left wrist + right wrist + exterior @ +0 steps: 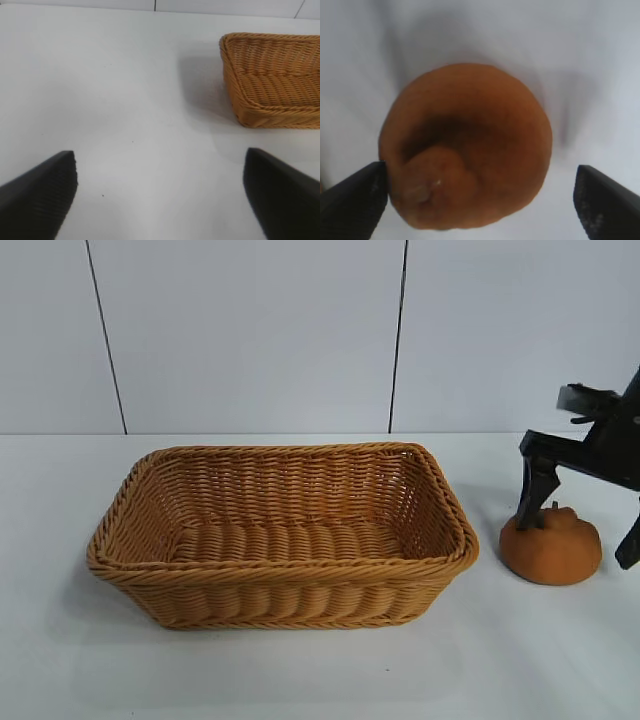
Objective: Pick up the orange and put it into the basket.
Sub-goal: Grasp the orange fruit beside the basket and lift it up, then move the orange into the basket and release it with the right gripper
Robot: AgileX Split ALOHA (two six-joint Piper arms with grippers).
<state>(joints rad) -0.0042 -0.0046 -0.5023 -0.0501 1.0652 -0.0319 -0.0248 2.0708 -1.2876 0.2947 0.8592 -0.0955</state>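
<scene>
Table (300, 680): white, carries everything in the scene; plain panelled wall (250, 330) behind.

Basket (283, 532): sits mid-table, long side facing the outside camera, open top up, nothing inside. Placed this way it offers a wide mouth for a drop from above. Its braided rim stands about as high as the fruit, so I judge a carry from the right must first lift clear of the near end wall.

Right gripper (582, 530): lowered over the orange at the table's right side. Fingers spread wide, one on each flank of the fruit; in the wrist view both tips sit at the edges with the fruit between them. One tip looks close to or touching the skin; no squeeze yet by my reading.

Orange (551, 546): rests on the table just beside the basket's right end, apart from it, stem nub up. Squat shape suits a side pinch.

Left gripper (160, 192): off to the basket's left over bare table, fingers spread, holding nothing. Nothing stands between fruit and basket.
</scene>
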